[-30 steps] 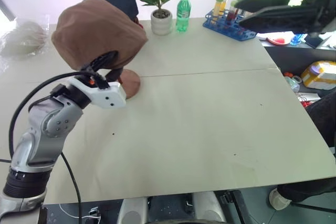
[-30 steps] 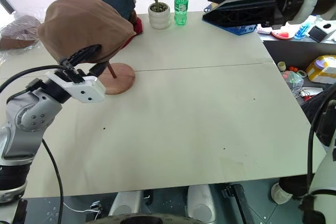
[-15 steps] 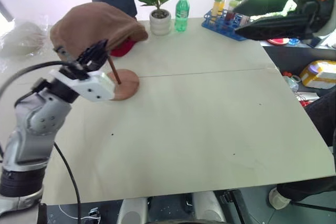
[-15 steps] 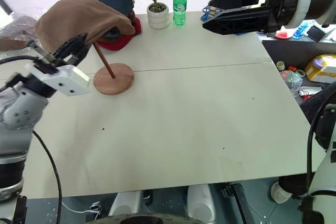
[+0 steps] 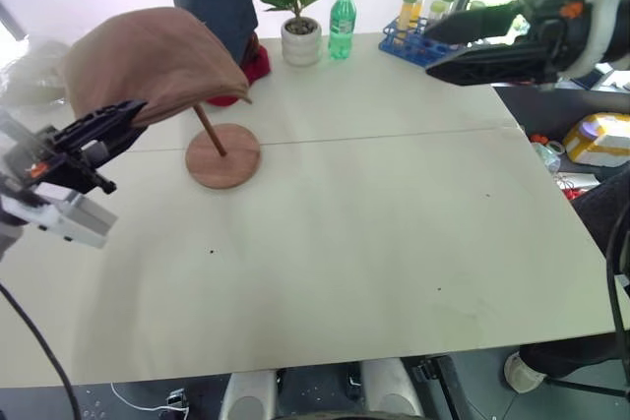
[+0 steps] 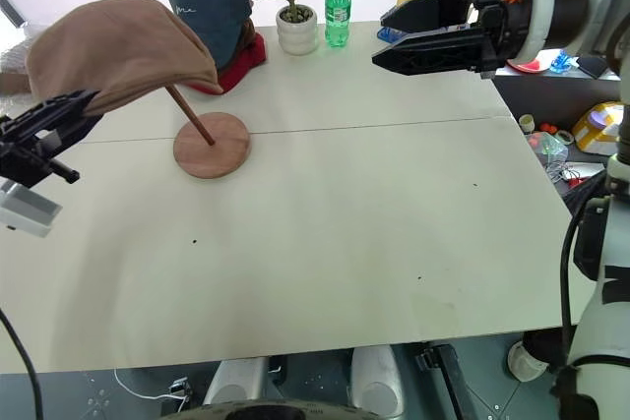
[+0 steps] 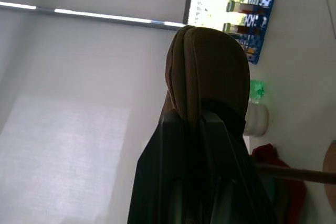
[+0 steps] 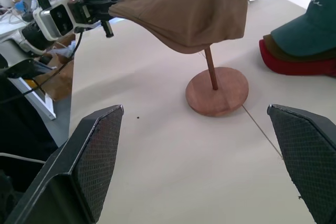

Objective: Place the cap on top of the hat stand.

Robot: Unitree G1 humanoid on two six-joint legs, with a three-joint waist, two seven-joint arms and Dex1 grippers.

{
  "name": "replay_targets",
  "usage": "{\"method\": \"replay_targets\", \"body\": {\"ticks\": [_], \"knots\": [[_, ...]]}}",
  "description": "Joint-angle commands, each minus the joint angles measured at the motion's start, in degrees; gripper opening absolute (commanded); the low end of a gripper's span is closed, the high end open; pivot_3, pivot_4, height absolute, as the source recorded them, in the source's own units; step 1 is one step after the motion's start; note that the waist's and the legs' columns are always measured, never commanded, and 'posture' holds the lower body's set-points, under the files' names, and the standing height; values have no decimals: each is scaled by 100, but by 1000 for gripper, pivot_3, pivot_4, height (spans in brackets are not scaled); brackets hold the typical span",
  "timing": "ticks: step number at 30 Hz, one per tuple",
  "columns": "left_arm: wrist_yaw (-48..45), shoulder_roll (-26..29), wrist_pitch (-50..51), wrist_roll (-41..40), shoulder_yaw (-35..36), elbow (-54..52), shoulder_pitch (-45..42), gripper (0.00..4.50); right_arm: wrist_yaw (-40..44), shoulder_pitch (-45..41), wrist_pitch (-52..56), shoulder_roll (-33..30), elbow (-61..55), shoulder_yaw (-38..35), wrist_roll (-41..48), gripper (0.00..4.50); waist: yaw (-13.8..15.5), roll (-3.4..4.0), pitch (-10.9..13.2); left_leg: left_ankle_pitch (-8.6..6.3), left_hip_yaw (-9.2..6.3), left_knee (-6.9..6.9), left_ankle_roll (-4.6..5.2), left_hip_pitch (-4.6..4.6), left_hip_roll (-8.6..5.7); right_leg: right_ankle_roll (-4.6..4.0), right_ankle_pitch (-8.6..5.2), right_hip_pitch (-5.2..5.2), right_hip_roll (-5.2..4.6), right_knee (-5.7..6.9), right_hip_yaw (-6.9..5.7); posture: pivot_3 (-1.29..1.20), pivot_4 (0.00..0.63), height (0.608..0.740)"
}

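Resting on the hat stand [image 6: 202, 137] in the upper left of the right eye frame, the brown cap [image 6: 113, 49] drapes over the stand's top, which it hides; the thin slanted rod runs down from under it to the round wooden base on the pale desk [image 6: 335, 223]. The left hand [image 6: 61, 117] sits at the left edge of the frame, its black fingers pressed together, their tips at the cap's lower rim; the right wrist view shows them pinching that rim. The right hand [image 6: 394, 38] hangs in the upper right, above the desk's far side, its two fingers spread wide with nothing between them, well apart from the cap. Behind the stand, a blue denim cap [image 6: 207, 2] sits on a red one, just beside a potted plant [image 6: 291, 2] and a green bottle [image 6: 339, 9]. A blue rack [image 5: 425, 46] of bottles stands further right.
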Motion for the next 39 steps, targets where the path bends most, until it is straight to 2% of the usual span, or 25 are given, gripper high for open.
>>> {"method": "replay_targets", "body": {"ticks": [1,10,14,19,20,23,27,31,33,36,39], "knots": [[-244,364,-568,-269,-383,836,-600,59,47,-178,-115,59,37,-80,-48,4500,7,1,-1,0,1,0,0,-1,1,2,1,0,3,0,0,0,150,740],[-947,789,-1370,-935,-1428,2094,-1672,59,16,-87,-124,68,57,-143,-203,4500,-14,0,-1,-1,28,-3,2,-1,5,21,15,-13,9,1,21,0,150,740],[-1187,775,-1471,-1215,-1696,2281,-1941,1622,-4,-32,-118,33,-27,-190,-212,4500,-15,0,-1,-1,37,-3,2,1,9,24,17,-15,12,1,29,0,150,740],[-1227,709,-1513,-1113,-1692,2481,-1992,4264,-51,10,-100,6,-118,-246,-207,4500,-9,0,-1,-1,39,0,2,0,9,26,18,-16,12,2,30,0,150,740],[-1207,698,-1520,-1076,-1657,2477,-1937,4395,-67,12,-93,10,-130,-259,-201,4500,-9,0,-1,-1,40,0,2,0,9,27,19,-16,12,2,31,0,150,740],[-1030,641,-1361,-947,-1394,2281,-1552,4395,-106,21,-77,7,-152,-294,-183,4500,-10,0,-1,-1,40,0,2,0,9,26,19,-17,12,2,31,0,150,740],[-710,461,-960,-730,-759,1329,-548,4395,-150,50,-85,28,-148,-327,-177,4500,-23,0,-1,-2,44,-2,4,0,12,26,19,-19,12,1,36,0,150,740],[-396,-152,-123,-150,199,-341,615,4395,-134,91,-106,40,-168,-323,-174,4500,-27,0,-1,-3,47,-3,3,0,21,22,21,-22,12,-1,40,0,150,740],[-203,-596,673,254,579,-1354,969,4395,-11,122,-145,-22,-210,-281,-174,4500,-15,0,-1,-4,49,-2,2,0,22,21,22,-22,13,-1,42,0,150,740],[55,-1239,1810,942,914,-2684,1127,4395,159,115,-129,-104,-306,-252,-138,4500,27,-2,-2,-4,48,4,2,0,22,16,23,-18,17,-1,41,0,150,740],[225,-1713,2845,1813,922,-3634,946,4395,189,60,-64,-95,-366,-262,-109,4500,25,-4,-4,-4,49,11,3,1,18,13,25,-13,17,-2,42,0,150,740]]}}
